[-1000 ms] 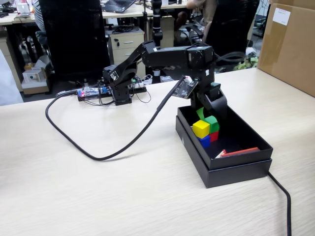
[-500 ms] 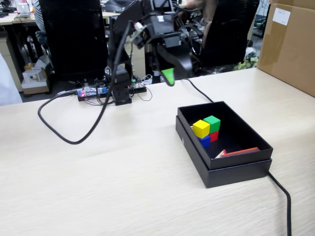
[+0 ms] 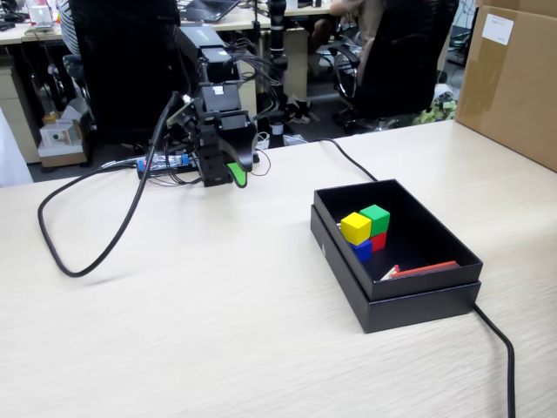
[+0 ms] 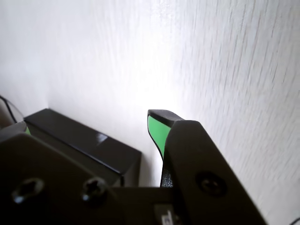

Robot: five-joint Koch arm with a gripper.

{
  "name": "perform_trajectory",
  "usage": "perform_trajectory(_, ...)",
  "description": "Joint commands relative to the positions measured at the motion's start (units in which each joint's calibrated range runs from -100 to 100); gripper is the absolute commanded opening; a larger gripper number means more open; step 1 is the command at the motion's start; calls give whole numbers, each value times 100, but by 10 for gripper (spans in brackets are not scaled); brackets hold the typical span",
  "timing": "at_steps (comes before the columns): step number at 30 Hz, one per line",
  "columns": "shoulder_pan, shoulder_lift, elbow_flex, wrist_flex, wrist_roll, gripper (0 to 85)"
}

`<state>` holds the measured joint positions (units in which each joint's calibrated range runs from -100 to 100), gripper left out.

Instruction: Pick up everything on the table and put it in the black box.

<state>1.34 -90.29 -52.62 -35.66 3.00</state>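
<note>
Four small cubes sit inside the black box: a yellow cube and a green cube on top, a blue cube and a red cube beneath them, packed together as a block against the box's far-left inner corner in the fixed view. A flat red-edged piece lies along the near inner wall of the same box, well apart from the cubes.

Box stands on the pale wood-grain tabletop, right of centre in the fixed view. A black cable passes behind and beside it, touching the tabletop.

Arm is folded down at the far edge of the tabletop, well apart from the box. Gripper points downward just above the surface, green-padded tip showing. In the wrist view, the gripper shows one green-faced tip against bare tabletop; the second jaw shows at the lower left, wide apart from it, so the gripper is open. Nothing visible between the jaws.

A second black cable loops over the tabletop left of the arm. Cardboard box stands at the far right.
</note>
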Motion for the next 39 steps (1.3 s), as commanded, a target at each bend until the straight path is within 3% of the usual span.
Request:
perform_trajectory(1,-29,-592,-368,676,-68,516)
perform_trajectory(19,-59,-971,-4121,3406,-537,528)
perform_trajectory(39,-29,-971,-4393,3449,-532,501)
